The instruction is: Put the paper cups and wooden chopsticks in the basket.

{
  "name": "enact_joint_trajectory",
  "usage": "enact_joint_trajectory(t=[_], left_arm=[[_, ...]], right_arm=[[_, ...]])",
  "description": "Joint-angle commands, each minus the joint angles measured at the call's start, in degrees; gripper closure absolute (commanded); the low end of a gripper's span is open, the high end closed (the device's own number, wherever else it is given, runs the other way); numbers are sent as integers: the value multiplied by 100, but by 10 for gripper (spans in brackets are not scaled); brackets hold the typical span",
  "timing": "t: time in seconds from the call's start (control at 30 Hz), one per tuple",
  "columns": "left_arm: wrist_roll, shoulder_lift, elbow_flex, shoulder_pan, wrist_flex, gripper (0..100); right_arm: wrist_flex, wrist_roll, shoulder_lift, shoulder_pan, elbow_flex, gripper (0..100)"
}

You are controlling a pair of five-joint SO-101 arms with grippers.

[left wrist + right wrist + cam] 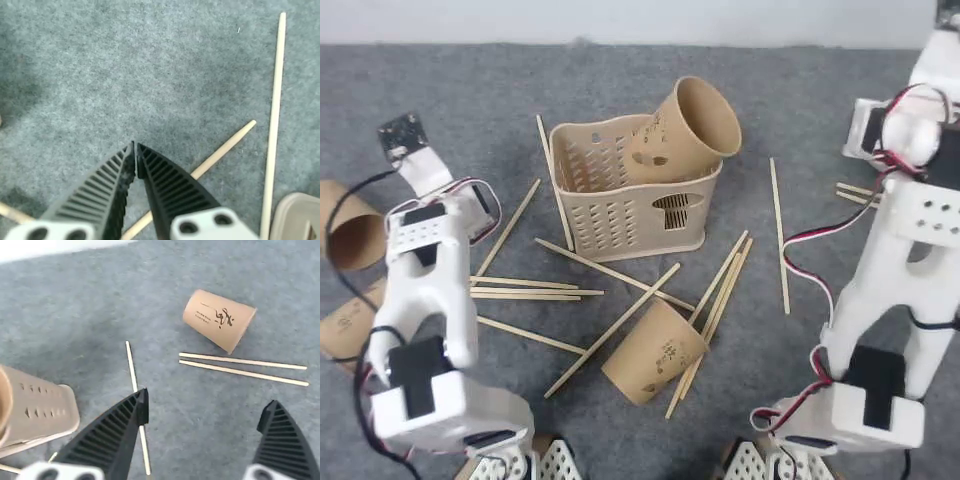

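Closest to the lens, the left pincer (135, 148) has its jaws pressed together on nothing, poised over a chopstick (225, 145) lying flat on the grey table (100, 60) near the basket (620, 215). Over by the table's right edge, the right pincer (207, 399) gapes wide and empty above a second chopstick (134, 375).

As I judge it, a stick this thin could skid off the tips, and a bump to the basket may spill its tilted cup (685, 130), which leans out over the rim. I see nothing else inside. A fallen cup (653, 352) lies toward the near edge among loose sticks, and another cup (350, 230) lies at the left edge.
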Motion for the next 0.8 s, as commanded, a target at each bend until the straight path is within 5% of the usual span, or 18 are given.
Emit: enact_joint_trajectory(t=[0.0,0.27,0.47,0.77], left_arm=[[-44,0,-347,53,88,987],[-44,18,-365,44,79,987],[-44,18,-356,44,79,987],[-44,18,-356,44,79,987]], right_arm=[[198,229,31,286,-26,648],[224,-659,259,101,202,660],[224,-1301,-787,-1015,993,849],[215,-2259,-1947,-2510,1398,750]])
